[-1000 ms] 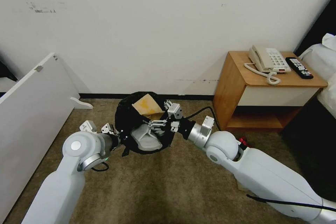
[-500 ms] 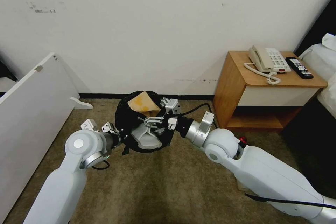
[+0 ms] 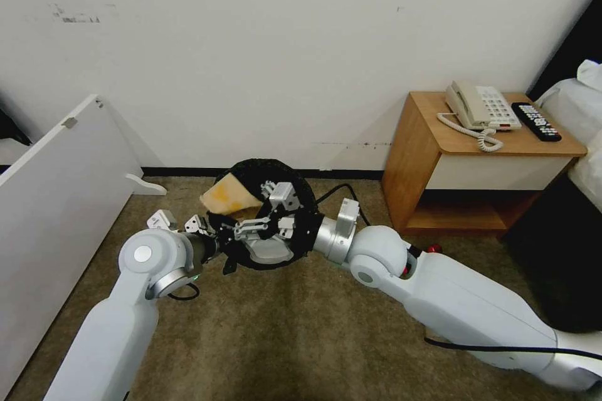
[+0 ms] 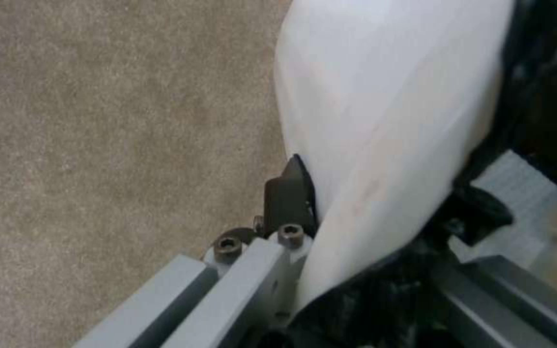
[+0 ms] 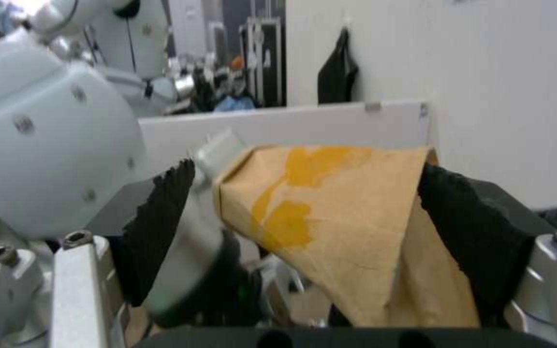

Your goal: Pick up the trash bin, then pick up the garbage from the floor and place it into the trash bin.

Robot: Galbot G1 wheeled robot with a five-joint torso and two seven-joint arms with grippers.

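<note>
The trash bin [image 3: 302, 192], white with a black bag, hangs tipped above the carpet, its mouth toward me. My left gripper [image 3: 216, 244] is shut on its near rim; in the left wrist view one finger [image 4: 288, 193] presses the outside of the white bin wall [image 4: 382, 121]. My right gripper [image 3: 251, 229] reaches across the bin's mouth, open, jaws wide apart on either side of a brown paper bag [image 5: 336, 208]. That bag [image 3: 226, 197] sticks out over the bin's left rim. A white slipper [image 3: 269, 252] lies inside. A small red piece of garbage [image 3: 433, 249] shows on the floor behind my right arm.
A wooden nightstand [image 3: 439, 156] stands at the right against the wall, with a phone [image 3: 480, 106] and a remote [image 3: 535, 120] on top. A white board [image 3: 56, 188] leans at the left. White bedding [image 3: 583, 113] is at the far right. Brown carpet lies in front.
My right arm has pushed left across the bin's mouth. The brown paper bag has slid left with it and now pokes over the left rim. The bin has tipped a little.
</note>
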